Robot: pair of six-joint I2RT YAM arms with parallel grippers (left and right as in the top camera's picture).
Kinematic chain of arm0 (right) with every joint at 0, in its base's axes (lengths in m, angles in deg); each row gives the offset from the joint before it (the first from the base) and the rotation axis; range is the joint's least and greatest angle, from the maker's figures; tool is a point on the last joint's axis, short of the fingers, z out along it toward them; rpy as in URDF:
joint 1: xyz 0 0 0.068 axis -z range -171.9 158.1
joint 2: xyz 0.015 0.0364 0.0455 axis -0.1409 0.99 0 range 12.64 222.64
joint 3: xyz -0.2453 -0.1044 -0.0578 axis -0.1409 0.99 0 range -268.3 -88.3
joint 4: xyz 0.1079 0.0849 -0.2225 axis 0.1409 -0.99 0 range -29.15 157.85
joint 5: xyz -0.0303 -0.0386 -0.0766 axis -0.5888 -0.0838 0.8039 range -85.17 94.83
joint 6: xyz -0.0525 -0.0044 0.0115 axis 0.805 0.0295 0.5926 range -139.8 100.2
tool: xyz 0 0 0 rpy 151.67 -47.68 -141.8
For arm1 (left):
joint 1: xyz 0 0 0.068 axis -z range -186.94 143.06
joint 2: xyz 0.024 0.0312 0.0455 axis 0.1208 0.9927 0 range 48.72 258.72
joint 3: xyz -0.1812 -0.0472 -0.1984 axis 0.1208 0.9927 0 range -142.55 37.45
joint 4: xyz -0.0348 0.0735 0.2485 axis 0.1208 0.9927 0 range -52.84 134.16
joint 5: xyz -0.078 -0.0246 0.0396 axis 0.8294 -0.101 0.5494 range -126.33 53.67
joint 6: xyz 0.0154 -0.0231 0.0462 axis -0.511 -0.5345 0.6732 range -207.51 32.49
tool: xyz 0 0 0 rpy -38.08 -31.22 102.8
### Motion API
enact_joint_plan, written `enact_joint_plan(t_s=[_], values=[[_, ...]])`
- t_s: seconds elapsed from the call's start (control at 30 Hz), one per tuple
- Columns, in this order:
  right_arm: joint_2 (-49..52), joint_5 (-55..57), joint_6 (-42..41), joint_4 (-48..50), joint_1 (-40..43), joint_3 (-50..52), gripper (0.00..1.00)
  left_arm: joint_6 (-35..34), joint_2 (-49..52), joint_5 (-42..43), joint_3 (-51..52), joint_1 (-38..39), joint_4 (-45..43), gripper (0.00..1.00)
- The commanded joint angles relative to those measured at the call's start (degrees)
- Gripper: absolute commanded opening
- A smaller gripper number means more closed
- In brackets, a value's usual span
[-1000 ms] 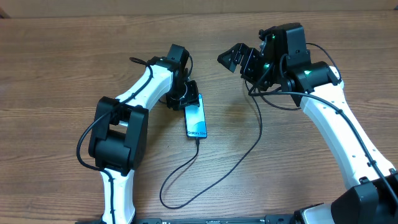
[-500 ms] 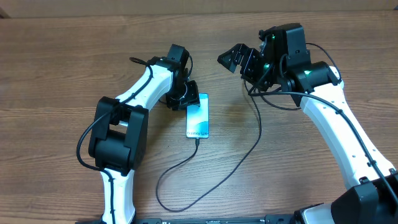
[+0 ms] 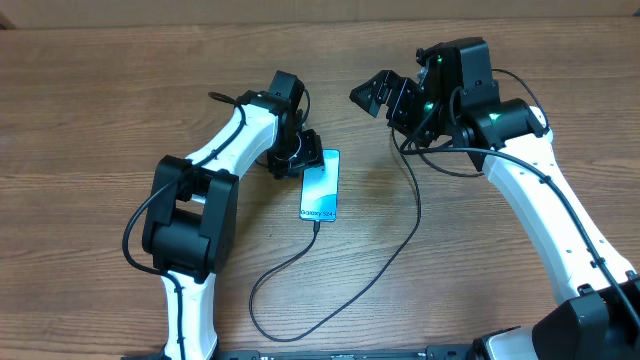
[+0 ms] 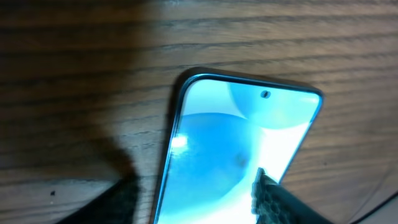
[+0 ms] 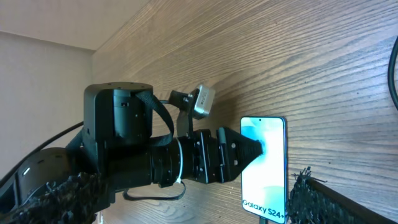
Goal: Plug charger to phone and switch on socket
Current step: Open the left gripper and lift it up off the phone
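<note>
The phone [image 3: 320, 185] lies flat on the wooden table, its light-blue screen up and lit, also seen in the left wrist view [image 4: 236, 143] and the right wrist view [image 5: 264, 168]. The charger cable [image 3: 417, 205] is joined to the phone's near end, loops toward the table's front and runs up under the right wrist; its plug head is hidden. My left gripper [image 3: 300, 153] [image 4: 194, 186] is open at the phone's far end: one finger [image 4: 118, 202] is over bare wood, the other [image 4: 273, 199] over the screen. My right gripper [image 3: 375, 92] hangs open and empty above the table. The socket is out of view.
The left arm [image 5: 155, 162] lies low across the table beside the phone. The cable's loop [image 3: 252, 315] reaches close to the table's front edge. A wall stands beyond the table's far edge [image 5: 93, 50].
The left gripper's jaws have spread wider. The phone's far end has swung a little to the right, and the cable loop has shifted with it. The right arm has not moved.
</note>
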Motion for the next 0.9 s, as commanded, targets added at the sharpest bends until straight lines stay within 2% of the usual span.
enact_joint_plan(t_s=[0.0,0.13,0.37,0.63,0.73,0.87], values=[[-1.3,0.6,0.4,0.1,-0.1,-0.5,1.0,0.5,0.3,-0.6,0.4,0.3,0.1,0.82],[-1.3,0.6,0.4,-0.1,-0.1,-0.5,1.0,0.5,0.3,-0.6,0.3,-0.1,0.1,1.0],[-1.3,0.6,0.4,-0.3,-0.1,-0.5,1.0,3.4,-0.7,-1.7,-0.8,-1.4,2.8,1.0],[-1.3,0.7,0.4,-0.3,-0.1,-0.5,1.0,4.9,-7.2,-20.9,-8.1,-1.5,16.9,1.0],[-1.3,0.7,0.4,-0.2,-0.1,-0.5,1.0,4.9,-10.8,-24.9,-10.2,-1.5,20.2,0.99],[-1.3,1.7,0.4,-0.3,-0.1,-0.5,1.0,5.9,-16.8,-26.3,-11.1,-1.6,21.9,1.0]])
